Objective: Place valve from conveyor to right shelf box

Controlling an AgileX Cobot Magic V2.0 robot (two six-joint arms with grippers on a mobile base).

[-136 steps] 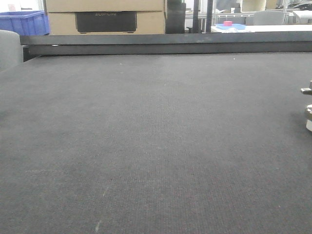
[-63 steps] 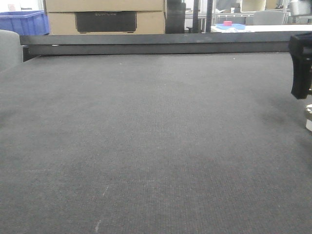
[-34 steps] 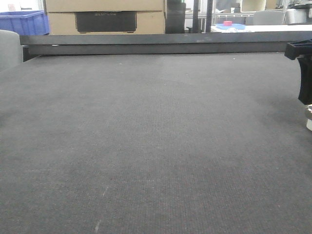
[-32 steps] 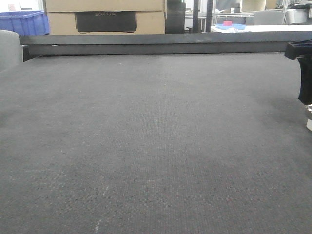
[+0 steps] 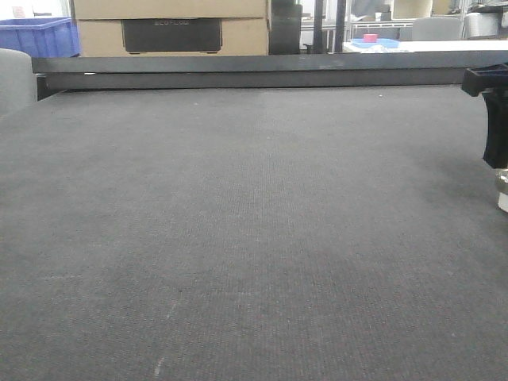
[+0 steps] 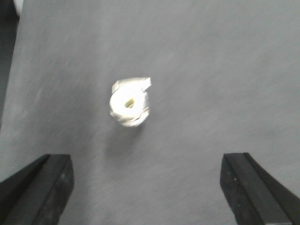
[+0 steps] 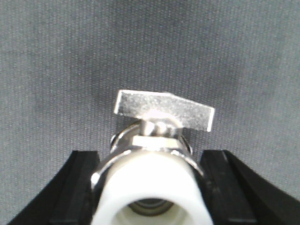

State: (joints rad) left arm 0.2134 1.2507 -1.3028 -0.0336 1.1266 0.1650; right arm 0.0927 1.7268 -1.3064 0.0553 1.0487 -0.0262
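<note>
**Valve and right gripper.** The valve [image 7: 152, 164] stands on the conveyor [image 5: 238, 222], white open end toward the right wrist camera and flat silvery lever on top. It sits between the black fingers [image 7: 79, 187] of the right gripper [image 7: 151, 157], which flank its body closely on both sides. Whether they press on it cannot be told.

**Front view.** The valve [image 5: 503, 193] is cut by the right frame edge. One black finger [image 5: 496, 119] hangs just above it.

**Left gripper.** The left gripper [image 6: 145, 164] is spread wide over bare belt. A blurred pale fitting [image 6: 130, 102] lies ahead of it, touching neither finger. Whether this is the same valve cannot be told.

**Room.** The belt stretches unobstructed leftward and back to the black rail [image 5: 238, 71]. Beyond the rail are a cardboard box [image 5: 171, 28] and a blue bin [image 5: 40, 36].

**Change.** Two seconds ago the lever showed uncovered and no finger was in view. Since half a second ago the finger has barely shifted.
</note>
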